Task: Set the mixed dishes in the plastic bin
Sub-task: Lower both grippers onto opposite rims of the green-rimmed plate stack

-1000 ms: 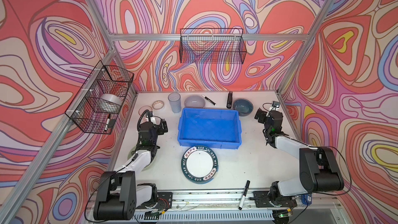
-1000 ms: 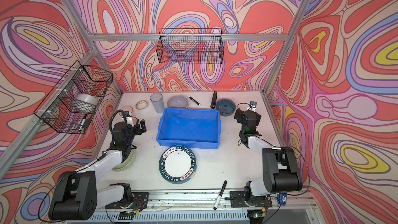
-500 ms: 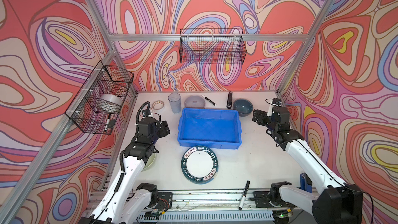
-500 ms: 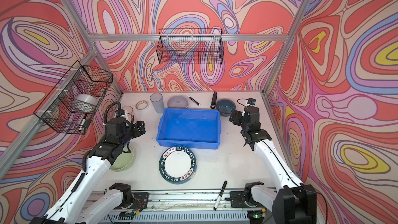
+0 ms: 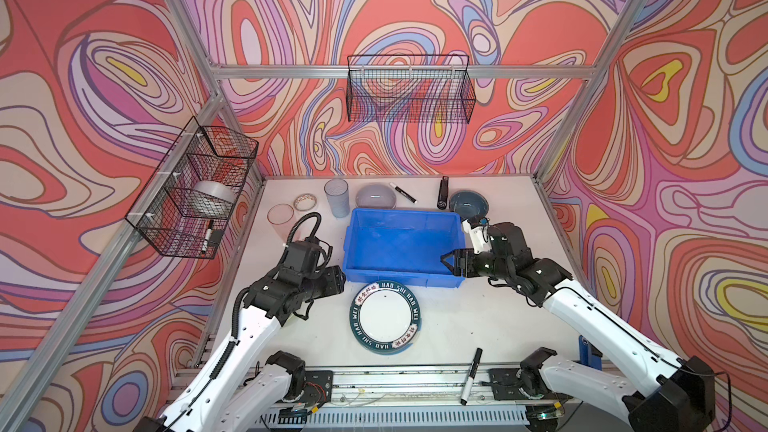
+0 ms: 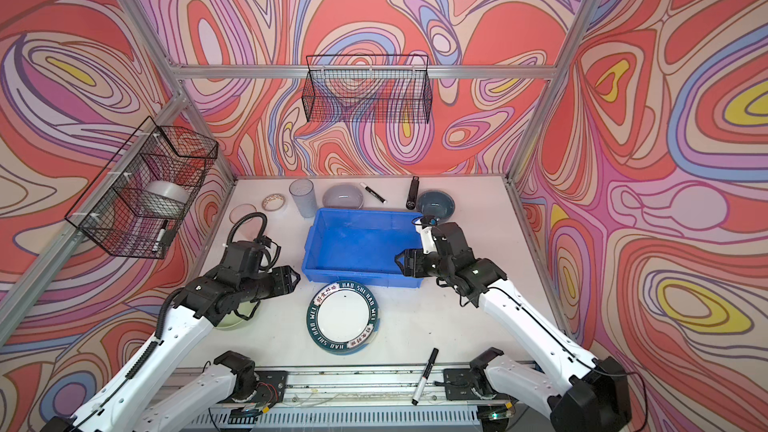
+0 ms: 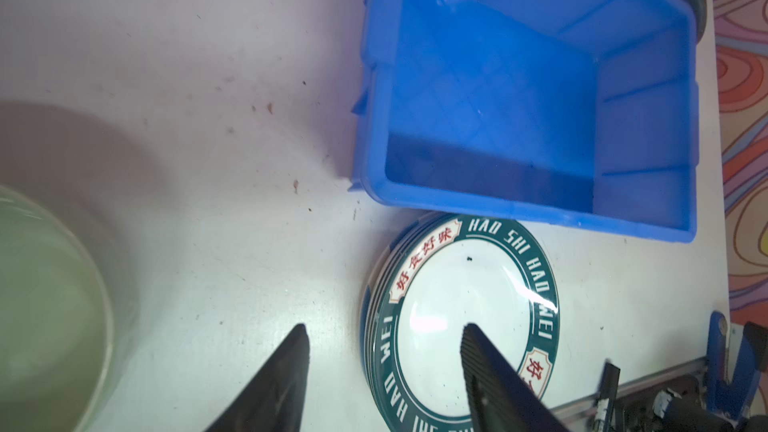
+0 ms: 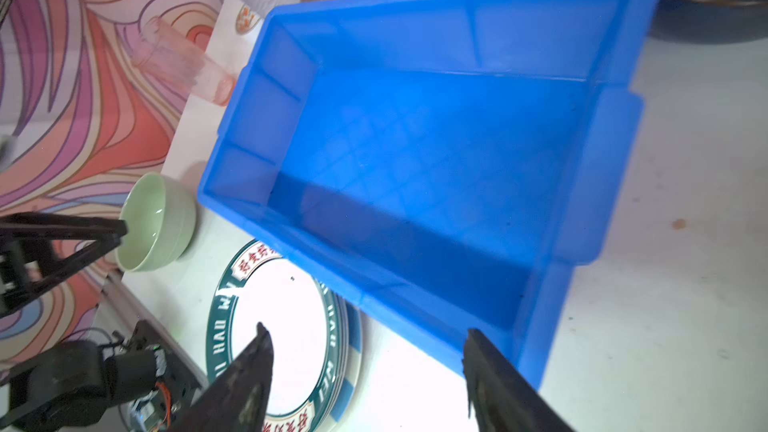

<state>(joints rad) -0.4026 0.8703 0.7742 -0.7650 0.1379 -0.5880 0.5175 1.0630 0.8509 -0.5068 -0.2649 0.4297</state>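
Note:
The blue plastic bin (image 5: pixel 399 278) (image 6: pixel 357 280) stands mid-table with nothing in it. A stack of plates topped by the teal-rimmed lettered one (image 5: pixel 385 317) (image 7: pixel 457 284) (image 8: pixel 274 309) lies just in front of it. The green bowl (image 6: pixel 232 320) (image 7: pixel 41 305) sits under my left arm. At the back are a lavender bowl (image 5: pixel 375 196), a dark blue bowl (image 5: pixel 468 203), a bluish tumbler (image 5: pixel 336 197) and a pink tumbler (image 5: pixel 280 214). My left gripper (image 5: pixel 343 278) (image 7: pixel 383 328) hovers open and empty beside the bin's near left corner. My right gripper (image 5: pixel 446 263) (image 8: pixel 366 328) hovers open and empty over the near right corner.
A small patterned dish, a marker (image 5: pixel 402 192) and a black cylinder (image 5: pixel 443 193) lie along the back. Another marker (image 5: pixel 471 376) lies on the front rail. Wire baskets hang on the back wall (image 5: pixel 409 89) and the left wall (image 5: pixel 195 189).
Both arms have lifted and swung inward from the table's sides to the bin's near corners. Both pairs of jaws stand narrower than before.

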